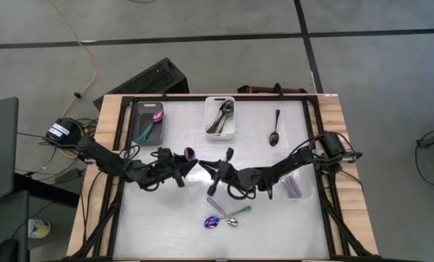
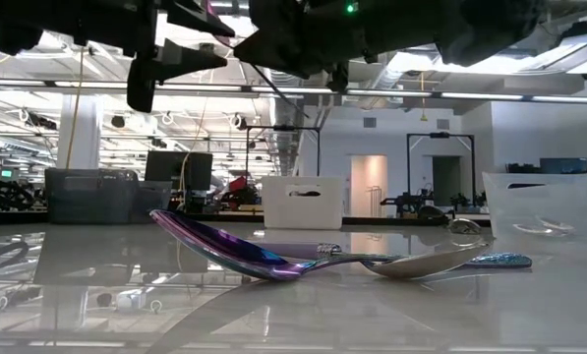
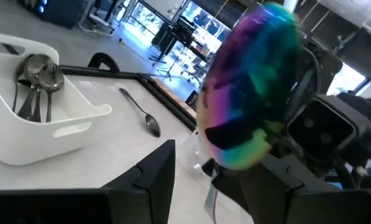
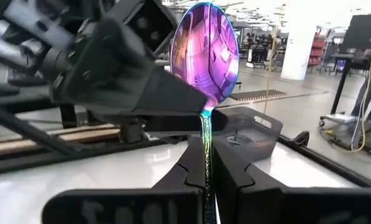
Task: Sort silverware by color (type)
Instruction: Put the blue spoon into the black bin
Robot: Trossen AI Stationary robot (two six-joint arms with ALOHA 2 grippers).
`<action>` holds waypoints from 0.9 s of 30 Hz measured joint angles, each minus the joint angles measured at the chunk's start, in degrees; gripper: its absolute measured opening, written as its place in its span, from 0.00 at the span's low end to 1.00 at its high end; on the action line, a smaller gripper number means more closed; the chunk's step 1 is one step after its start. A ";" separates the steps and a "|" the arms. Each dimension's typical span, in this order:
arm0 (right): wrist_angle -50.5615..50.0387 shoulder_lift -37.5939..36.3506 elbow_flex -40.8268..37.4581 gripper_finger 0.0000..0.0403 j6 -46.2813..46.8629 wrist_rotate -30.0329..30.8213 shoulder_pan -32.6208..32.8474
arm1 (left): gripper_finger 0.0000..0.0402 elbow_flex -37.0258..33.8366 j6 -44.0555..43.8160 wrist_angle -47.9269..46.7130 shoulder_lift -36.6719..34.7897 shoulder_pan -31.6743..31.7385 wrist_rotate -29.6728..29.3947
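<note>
My right gripper (image 4: 205, 177) pinches a purple spoon (image 4: 205, 59) by its handle, bowl up, above mid-table. My left gripper (image 1: 182, 166) meets it there, fingers (image 3: 145, 180) spread around the bowl. Two more spoons (image 1: 224, 218) lie crossed nearer the front; silver ones (image 1: 221, 116) fill the white bin (image 1: 209, 132).

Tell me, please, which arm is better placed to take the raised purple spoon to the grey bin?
Left. The grey bin sits on its side, and the left gripper is at the bowl of the purple spoon. The right gripper, farther away, holds the handle.
</note>
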 joint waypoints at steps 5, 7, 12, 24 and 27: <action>0.09 0.00 0.00 0.08 -6.20 0.35 -0.42 | 0.38 0.02 -4.09 -0.06 1.12 2.13 0.53; 0.02 0.00 0.00 0.08 -6.89 1.31 -0.59 | 0.37 0.02 -4.97 -0.18 1.44 2.92 0.64; -0.23 0.00 0.00 0.08 -8.03 1.02 -1.16 | 0.28 0.02 -3.53 0.24 1.44 3.84 0.62; -4.49 -0.03 0.02 0.22 -8.00 -4.98 -1.70 | 0.01 0.00 5.62 1.75 1.14 3.92 0.40; -8.34 -1.55 0.02 0.30 -8.14 -3.44 -0.69 | 0.01 0.00 8.16 1.22 -1.06 3.90 0.63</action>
